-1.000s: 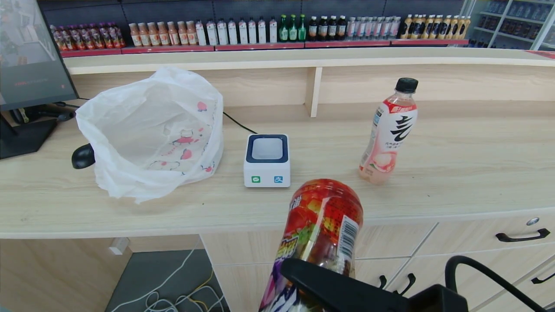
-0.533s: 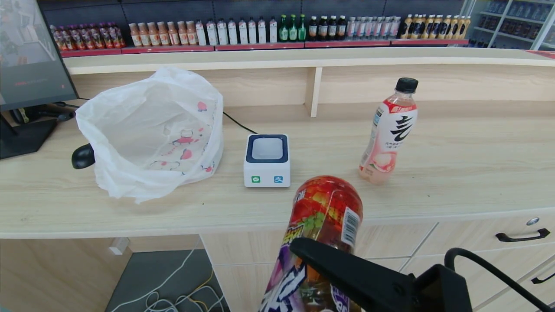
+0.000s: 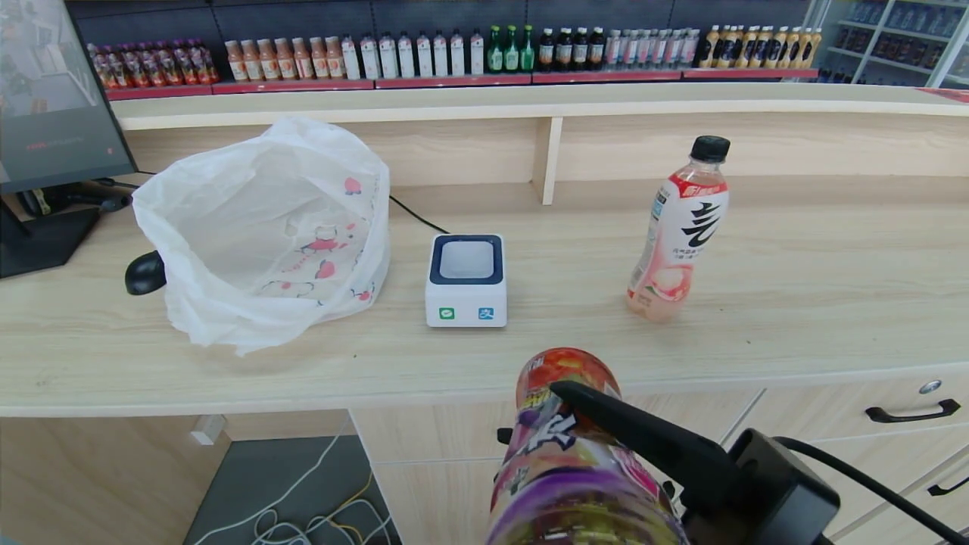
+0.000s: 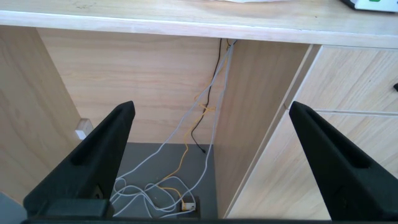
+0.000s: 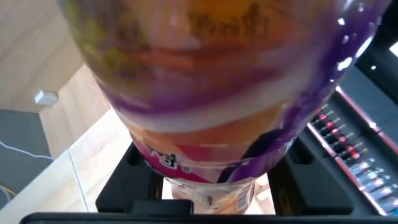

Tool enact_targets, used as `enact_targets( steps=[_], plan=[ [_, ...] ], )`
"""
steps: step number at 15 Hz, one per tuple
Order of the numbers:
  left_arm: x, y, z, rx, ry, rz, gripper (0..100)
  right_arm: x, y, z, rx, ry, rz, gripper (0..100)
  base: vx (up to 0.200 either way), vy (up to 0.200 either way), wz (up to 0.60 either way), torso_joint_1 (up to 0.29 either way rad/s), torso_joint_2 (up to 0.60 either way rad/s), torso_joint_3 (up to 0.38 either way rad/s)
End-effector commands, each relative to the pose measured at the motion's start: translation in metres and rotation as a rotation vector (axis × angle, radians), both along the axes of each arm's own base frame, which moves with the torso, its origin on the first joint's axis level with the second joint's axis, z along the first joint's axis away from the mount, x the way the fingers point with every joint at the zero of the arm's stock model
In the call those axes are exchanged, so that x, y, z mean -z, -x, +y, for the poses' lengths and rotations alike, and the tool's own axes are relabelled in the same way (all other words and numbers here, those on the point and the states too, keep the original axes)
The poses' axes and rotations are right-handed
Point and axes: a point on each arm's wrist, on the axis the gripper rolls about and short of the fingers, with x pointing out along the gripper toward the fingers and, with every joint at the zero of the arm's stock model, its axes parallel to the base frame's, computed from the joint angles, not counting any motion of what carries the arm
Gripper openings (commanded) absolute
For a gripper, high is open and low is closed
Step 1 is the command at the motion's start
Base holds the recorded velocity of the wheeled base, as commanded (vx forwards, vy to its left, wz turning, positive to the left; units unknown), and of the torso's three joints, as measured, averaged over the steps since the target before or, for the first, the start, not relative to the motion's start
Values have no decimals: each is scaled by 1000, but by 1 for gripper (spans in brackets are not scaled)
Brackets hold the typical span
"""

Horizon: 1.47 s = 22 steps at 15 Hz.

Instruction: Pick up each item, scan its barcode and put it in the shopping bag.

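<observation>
My right gripper (image 3: 559, 421) is shut on a drink bottle with a red and purple label (image 3: 564, 469), held tilted in front of the counter's front edge, below the scanner. The bottle (image 5: 211, 81) sits between the right gripper's (image 5: 211, 182) black fingers. The white scanner (image 3: 466, 278) stands mid-counter, window up. The white shopping bag (image 3: 265, 227) gapes open to its left. A pink peach bottle (image 3: 678, 231) stands upright to the right. My left gripper (image 4: 211, 109) is open in front of the counter, holding nothing.
A monitor (image 3: 45, 98) and a black mouse (image 3: 144, 272) sit at the counter's left end. The wooden counter (image 3: 795, 303) has a raised back shelf. Drawers with black handles (image 3: 912, 412) are under it. Loose cables (image 4: 186, 155) lie on the floor below.
The right gripper has rolled and turned the held bottle. Its barcode has turned out of sight. Bag, scanner and pink bottle have not moved.
</observation>
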Motion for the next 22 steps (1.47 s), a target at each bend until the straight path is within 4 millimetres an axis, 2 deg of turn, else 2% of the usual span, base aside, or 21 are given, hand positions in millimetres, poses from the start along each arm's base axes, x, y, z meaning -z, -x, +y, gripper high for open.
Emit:
enact_targets(
  steps=[1, 4, 6, 9, 12, 17, 22],
  plan=[
    [0, 0, 0, 0, 0, -1, 100, 2, 0, 0, -24, -35, 70, 0, 0, 0, 0, 0, 0, 0],
    [0, 0, 0, 0, 0, -1, 100, 7, 1, 2, -58, -21, 200, 0, 0, 0, 0, 0, 0, 0],
    [0, 0, 0, 0, 0, -1, 100, -4, 1, 2, -67, -34, 231, 0, 0, 0, 0, 0, 0, 0],
    [0, 0, 0, 0, 0, -1, 100, -11, -1, 2, -85, -127, 325, 0, 0, 0, 0, 0, 0, 0],
    [0, 0, 0, 0, 0, -1, 100, -18, -4, 3, -86, -308, 502, 0, 0, 0, 0, 0, 0, 0],
    [0, 0, 0, 0, 0, -1, 100, -40, -38, -8, -33, -574, 609, 0, 0, 0, 0, 0, 0, 0],
    [0, 0, 0, 0, 0, -1, 100, -36, -70, -40, 69, -751, 692, 0, 0, 0, 0, 0, 0, 0]
  ],
)
